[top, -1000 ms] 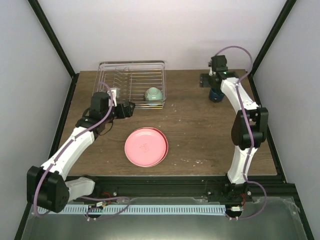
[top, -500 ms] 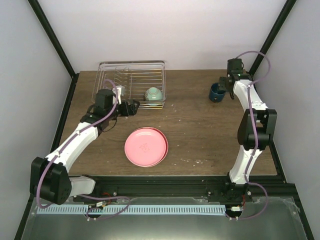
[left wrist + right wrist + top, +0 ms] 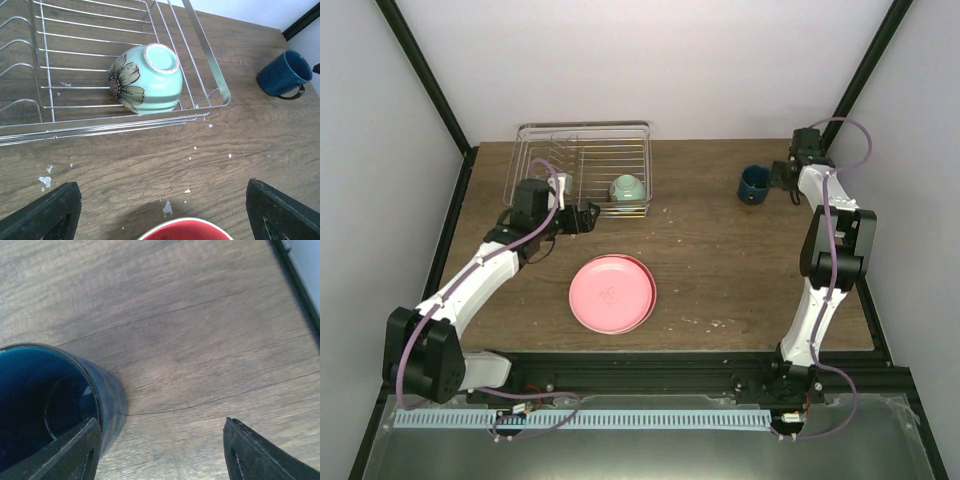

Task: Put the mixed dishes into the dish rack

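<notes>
Top external view: dish rack (image 3: 585, 165) sits at the far left of the wood-grain table (image 3: 720, 270), long axis left-right, thin silver wire with upright tines on its left half. Small mint bowl (image 3: 627, 188) is in the rack's near right corner. Left wrist view shows it tipped over, foot ring up and toward the far side, mouth down toward the near rail, dark flower print on its glossy wall. Pink plate (image 3: 612, 292) lies flat, round, centre-near on the table, with a second rim peeking out underneath on its right.

Dark blue cup (image 3: 753, 184) stands far right, well apart from the rack. It looks upright, mouth up, with a glossy glaze and its handle on the near side in the left wrist view.

Right arm is stretched far with the forearm up and the wrist bent left. Right gripper (image 3: 782, 178) is just right of the cup, claw spread with bare wood between the fingers (image 3: 260, 455); one finger is at the cup wall and the cup's right wall is between them.

Left arm reaches diagonally far-right. Left gripper (image 3: 588, 217) hovers just near of the rack's near rail, claw spread wide, nothing in it.
</notes>
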